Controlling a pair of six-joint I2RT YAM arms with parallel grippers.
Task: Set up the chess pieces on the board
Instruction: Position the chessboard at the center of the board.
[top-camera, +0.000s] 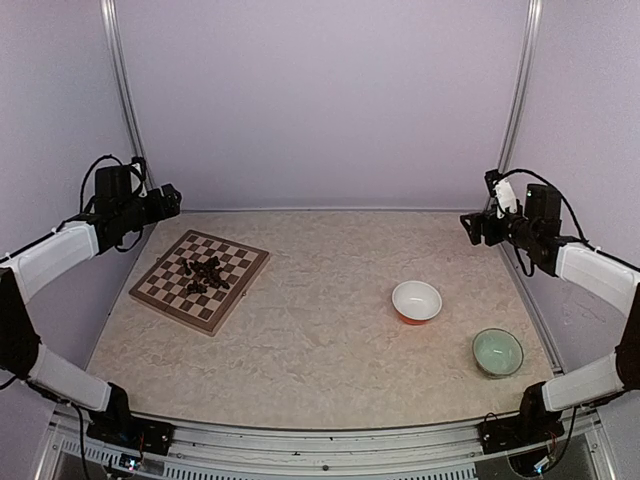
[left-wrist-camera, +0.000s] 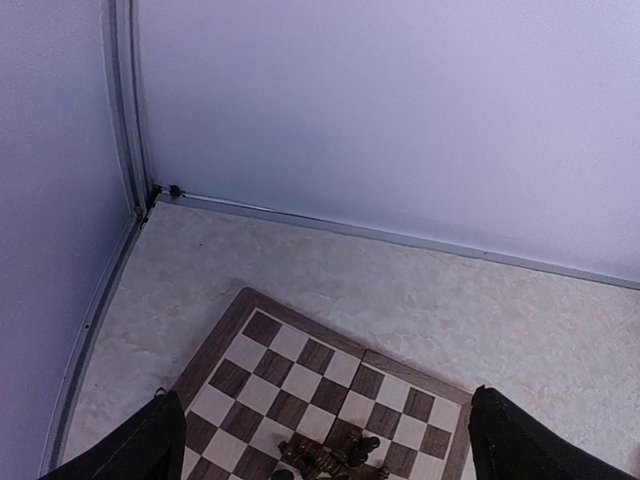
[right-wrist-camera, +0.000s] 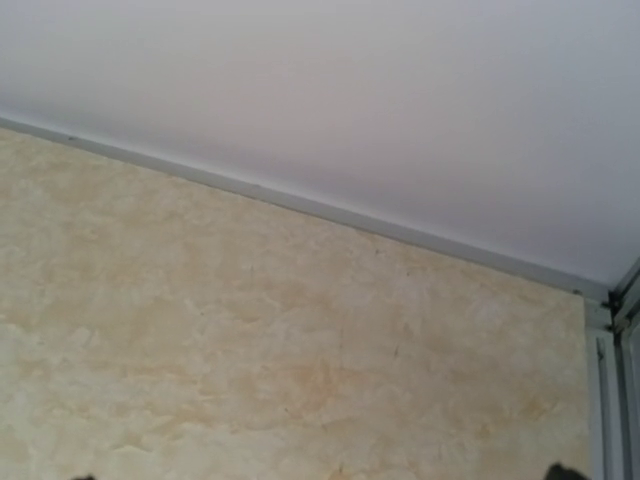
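Observation:
The board (top-camera: 236, 254), a checkered wooden square with a brown border, lies on the left of the table. The chess pieces (top-camera: 205, 273) lie in a dark heap near its middle, several of them on their sides. My left gripper (top-camera: 170, 201) hangs open and empty above the board's far corner. In the left wrist view its two fingers (left-wrist-camera: 140, 450) stand wide apart at the bottom corners, with the board (left-wrist-camera: 300, 375) and the heap of pieces (left-wrist-camera: 330, 458) below. My right gripper (top-camera: 468, 226) is raised at the far right, open and empty; its wrist view shows only bare table.
A white bowl with an orange base (top-camera: 416, 300) stands right of centre. A pale green bowl (top-camera: 497, 352) stands near the front right. Purple walls and metal corner posts (top-camera: 122, 90) enclose the beige marbled table (top-camera: 320, 330).

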